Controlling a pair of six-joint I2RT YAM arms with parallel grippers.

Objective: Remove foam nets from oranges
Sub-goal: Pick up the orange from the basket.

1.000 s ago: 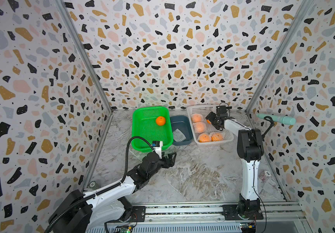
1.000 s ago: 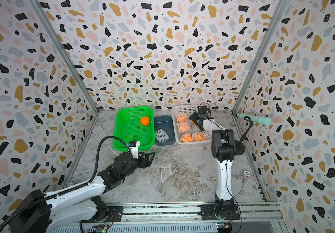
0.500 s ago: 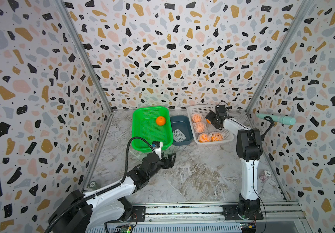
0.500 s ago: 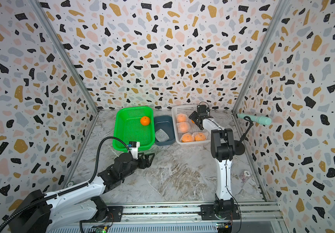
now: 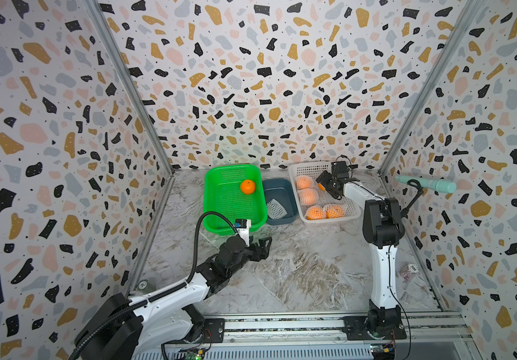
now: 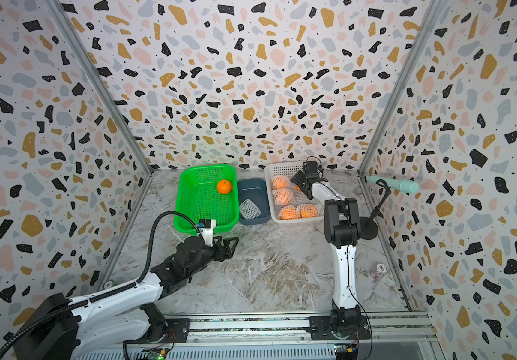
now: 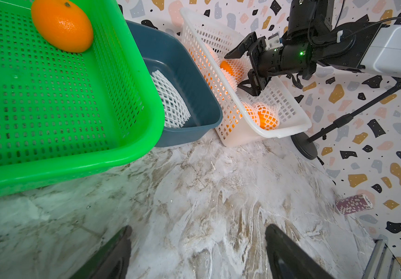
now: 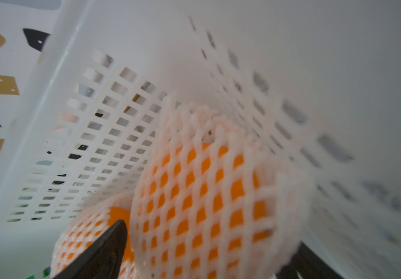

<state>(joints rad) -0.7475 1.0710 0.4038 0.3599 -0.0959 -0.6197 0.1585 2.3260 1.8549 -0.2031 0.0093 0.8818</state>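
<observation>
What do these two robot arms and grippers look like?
Both are white shells with black joints. The left arm carries a thick ribbed black hose; the right arm has a thin black wire and a green light. The left gripper and right gripper are black, with two angular fingers each.

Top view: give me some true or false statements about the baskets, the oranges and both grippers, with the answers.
The green basket holds one bare orange. True.
The blue bin holds two oranges. False: it holds only a loose foam net.
The right gripper is open, straddling a netted orange in the white basket. True.
The left gripper is shut on a foam net. False: it is open and empty above the table.
</observation>
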